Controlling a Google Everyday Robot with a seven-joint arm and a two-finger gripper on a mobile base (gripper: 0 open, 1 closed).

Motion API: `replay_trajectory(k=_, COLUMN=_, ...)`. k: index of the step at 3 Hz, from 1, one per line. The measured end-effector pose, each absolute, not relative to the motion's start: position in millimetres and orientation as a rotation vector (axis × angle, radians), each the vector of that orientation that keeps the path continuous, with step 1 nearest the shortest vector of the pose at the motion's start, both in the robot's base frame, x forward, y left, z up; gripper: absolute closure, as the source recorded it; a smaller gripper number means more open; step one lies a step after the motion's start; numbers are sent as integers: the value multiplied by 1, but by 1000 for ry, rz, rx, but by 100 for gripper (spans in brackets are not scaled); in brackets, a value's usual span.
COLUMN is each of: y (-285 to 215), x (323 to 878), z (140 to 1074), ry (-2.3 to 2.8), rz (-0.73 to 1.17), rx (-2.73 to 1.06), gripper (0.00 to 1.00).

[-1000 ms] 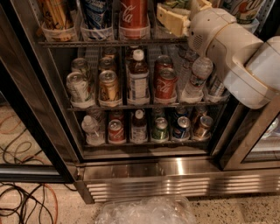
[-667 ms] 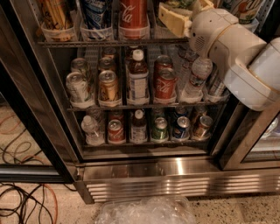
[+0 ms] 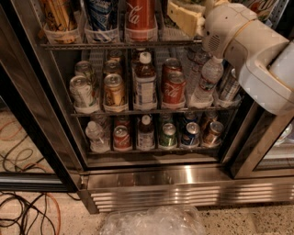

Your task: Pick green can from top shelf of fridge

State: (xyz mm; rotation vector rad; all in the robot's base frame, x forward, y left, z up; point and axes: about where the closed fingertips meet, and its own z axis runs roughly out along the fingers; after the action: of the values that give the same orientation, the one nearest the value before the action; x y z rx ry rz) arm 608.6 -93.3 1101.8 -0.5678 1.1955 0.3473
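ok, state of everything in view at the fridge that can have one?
Large drinks fridge with stainless steel base: door open, racks exposed.
Grey wire top shelf: stocked, tall cans in clear holders.
Pale green patterned tall can: tilted, at the shelf's right end.
Gripper: top right, by that can.
Red Coca-Cola tall can: upright in its holder.
White-capped bottle: upright, capped, middle rack.

A bulky white robot arm (image 3: 248, 46) fills the upper right of the open dark-framed drinks fridge (image 3: 41, 133). Its cream hand (image 3: 183, 17) sits at the grey wire top shelf (image 3: 92, 45), just right of a tall red cola can (image 3: 140, 13). Further left, tall cans crowd side by side. The opening before the packed lower wire racks (image 3: 151, 110) is free. Tangled floor cables (image 3: 23, 211) and crumpled clear plastic (image 3: 154, 221) lie below.
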Motion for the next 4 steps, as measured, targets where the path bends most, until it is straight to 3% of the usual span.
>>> replay_trajectory(k=4, y=-83, x=563, z=1084, ry=1305, rz=427, rx=-743, gripper=100)
